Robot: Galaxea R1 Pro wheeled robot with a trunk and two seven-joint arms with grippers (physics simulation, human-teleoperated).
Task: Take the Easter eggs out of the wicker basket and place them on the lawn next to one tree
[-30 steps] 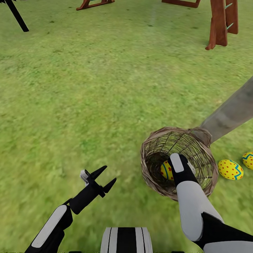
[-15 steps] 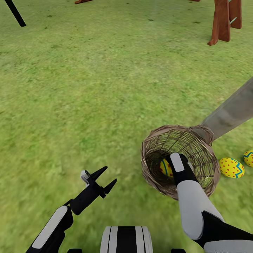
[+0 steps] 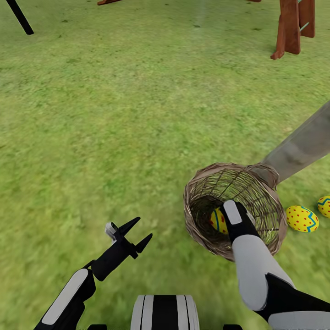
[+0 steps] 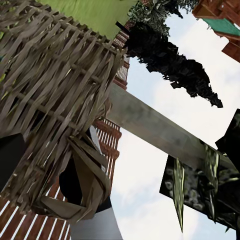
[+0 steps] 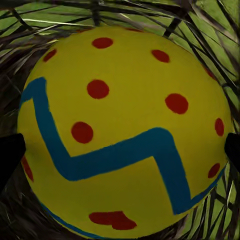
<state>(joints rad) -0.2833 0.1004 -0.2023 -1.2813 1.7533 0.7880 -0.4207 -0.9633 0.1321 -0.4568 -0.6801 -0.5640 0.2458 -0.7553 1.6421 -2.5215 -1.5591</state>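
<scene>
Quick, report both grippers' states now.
Left gripper: open, holding nothing, above the lawn.
Right gripper: inside the wicker basket, fingers on either side of an Easter egg; whether it grips cannot be told.

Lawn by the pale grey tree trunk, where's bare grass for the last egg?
Free: the green lawn left of the tan woven wicker basket. Crowded: right of it, two yellow dotted eggs below the pale grey trunk.

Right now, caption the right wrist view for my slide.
Last Easter egg fills the frame inside the wicker basket, dark fingertips at either side.
</scene>
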